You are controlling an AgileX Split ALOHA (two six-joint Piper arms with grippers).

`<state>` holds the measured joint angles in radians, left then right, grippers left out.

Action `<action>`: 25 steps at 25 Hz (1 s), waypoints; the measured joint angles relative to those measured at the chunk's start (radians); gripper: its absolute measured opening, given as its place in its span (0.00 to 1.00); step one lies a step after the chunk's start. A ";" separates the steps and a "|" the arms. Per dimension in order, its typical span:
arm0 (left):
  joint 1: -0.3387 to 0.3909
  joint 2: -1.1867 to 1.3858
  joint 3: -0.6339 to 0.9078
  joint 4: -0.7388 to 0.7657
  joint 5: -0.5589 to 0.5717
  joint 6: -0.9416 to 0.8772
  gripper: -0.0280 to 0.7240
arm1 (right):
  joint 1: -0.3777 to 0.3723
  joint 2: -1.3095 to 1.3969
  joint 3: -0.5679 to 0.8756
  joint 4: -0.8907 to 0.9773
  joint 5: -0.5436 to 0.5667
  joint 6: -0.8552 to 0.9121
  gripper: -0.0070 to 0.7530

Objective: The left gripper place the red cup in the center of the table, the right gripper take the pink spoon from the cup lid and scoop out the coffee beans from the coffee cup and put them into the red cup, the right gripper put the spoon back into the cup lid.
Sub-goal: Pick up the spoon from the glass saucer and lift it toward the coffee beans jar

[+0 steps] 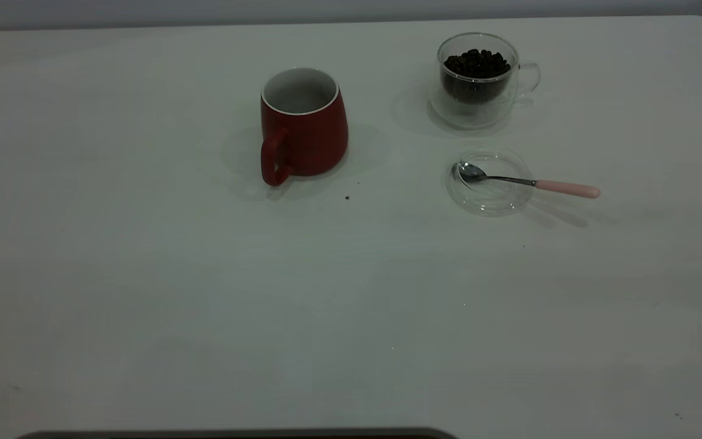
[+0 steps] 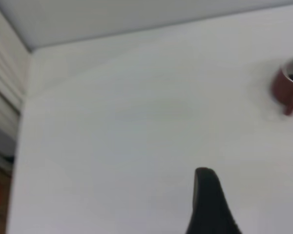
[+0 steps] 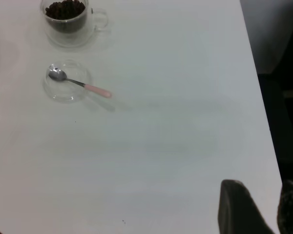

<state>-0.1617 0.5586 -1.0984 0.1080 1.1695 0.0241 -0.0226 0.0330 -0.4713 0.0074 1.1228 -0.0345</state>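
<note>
Right claw [image 3: 256, 207] slightly parted, empty; pink spoon [image 1: 528, 181] lies across cup lid [image 1: 490, 182], handle pointing right.

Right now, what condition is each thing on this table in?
red cup: upright, something dark inside, handle toward the camera.
coffee cup: upright, uncovered.
coffee beans: piled inside the coffee cup.
cup lid: lying flat on the table.
pink spoon: bowl resting in the lid, handle sticking out.
</note>
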 joint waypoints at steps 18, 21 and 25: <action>0.000 -0.353 0.553 -0.142 -0.005 0.001 0.74 | 0.000 0.000 0.000 0.000 0.000 0.000 0.32; 0.000 -0.353 0.595 -0.142 -0.014 0.001 0.74 | 0.000 0.000 0.000 0.000 0.000 0.000 0.32; 0.000 -0.353 0.612 -0.142 -0.036 0.001 0.74 | 0.000 0.000 0.000 0.000 0.000 0.000 0.32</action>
<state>-0.1617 0.2061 -0.4861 -0.0336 1.1340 0.0250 -0.0226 0.0330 -0.4713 0.0074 1.1228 -0.0346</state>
